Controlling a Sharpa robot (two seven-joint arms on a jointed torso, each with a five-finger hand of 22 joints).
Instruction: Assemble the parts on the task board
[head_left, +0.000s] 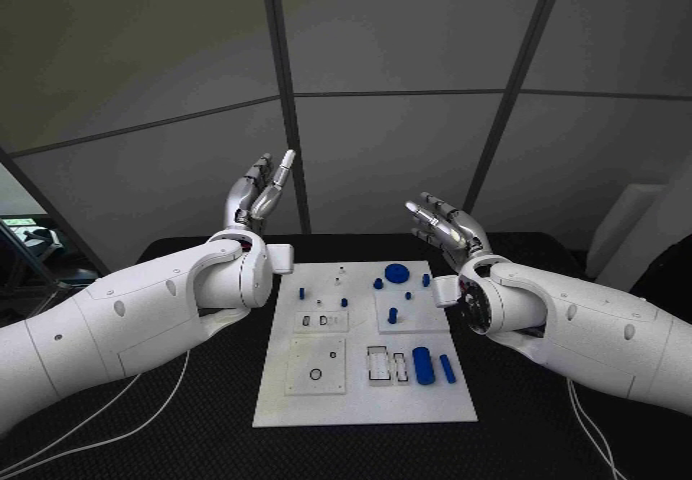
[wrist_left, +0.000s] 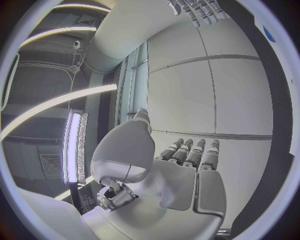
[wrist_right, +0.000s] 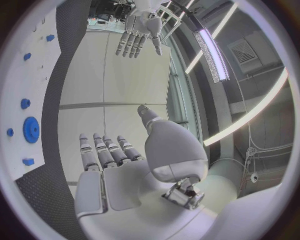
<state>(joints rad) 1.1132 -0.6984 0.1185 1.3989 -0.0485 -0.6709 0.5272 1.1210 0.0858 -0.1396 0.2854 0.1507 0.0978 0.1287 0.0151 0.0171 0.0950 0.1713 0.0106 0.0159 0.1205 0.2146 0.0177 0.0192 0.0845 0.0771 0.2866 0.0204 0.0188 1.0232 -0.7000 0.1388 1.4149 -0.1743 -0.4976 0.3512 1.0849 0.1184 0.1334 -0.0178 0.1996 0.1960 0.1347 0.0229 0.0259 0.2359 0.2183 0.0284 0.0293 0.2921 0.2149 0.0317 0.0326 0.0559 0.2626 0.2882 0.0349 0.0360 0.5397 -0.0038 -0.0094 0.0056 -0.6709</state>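
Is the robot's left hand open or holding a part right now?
Open. The left hand is raised above the table, fingers extended upward, holding nothing.

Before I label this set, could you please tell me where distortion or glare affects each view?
Head view: even light, task board and blue parts sharp, no glare. Left wrist view: fisheye bends the wall seams; bright light strips glare beside the left robot hand. Right wrist view: same bending and strip glare near the right robot hand.
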